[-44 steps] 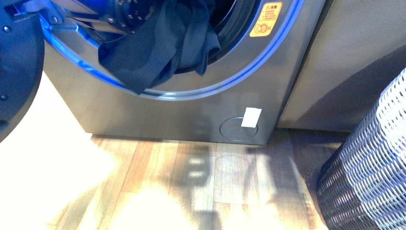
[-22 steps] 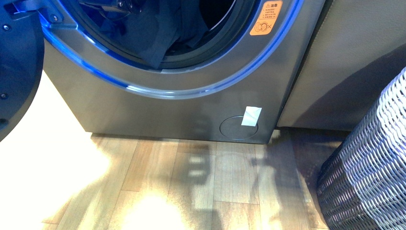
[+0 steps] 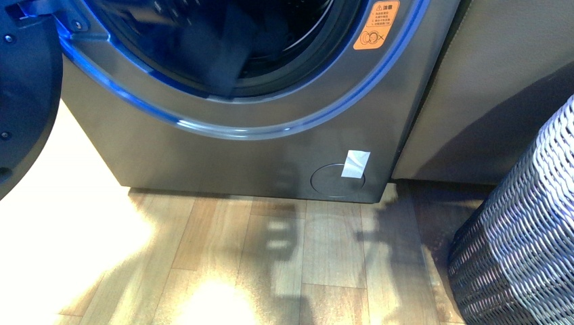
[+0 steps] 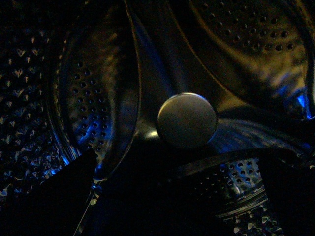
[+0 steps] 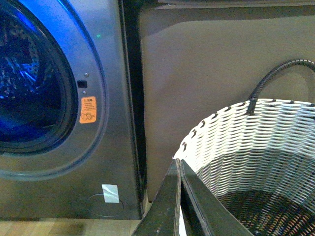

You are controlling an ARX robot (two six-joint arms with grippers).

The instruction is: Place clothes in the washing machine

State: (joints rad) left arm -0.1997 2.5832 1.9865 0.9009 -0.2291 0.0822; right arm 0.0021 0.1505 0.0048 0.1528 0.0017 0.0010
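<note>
Front view: one washing machine (image 3: 223,152) fills the upper left, its round opening at 12 o'clock; one dark garment (image 3: 216,51) hangs just inside it, long axis running down toward 6 o'clock, lower end touching the seal. One orange sticker (image 3: 376,26), one white tag (image 3: 355,163), one woven basket (image 3: 521,237) at 4 o'clock. Left wrist view: dim drum (image 4: 98,93) with one round hub (image 4: 187,120); that pincer cannot be told. Right wrist view: right pincer (image 5: 179,196) with tips together, beside the basket.
</note>
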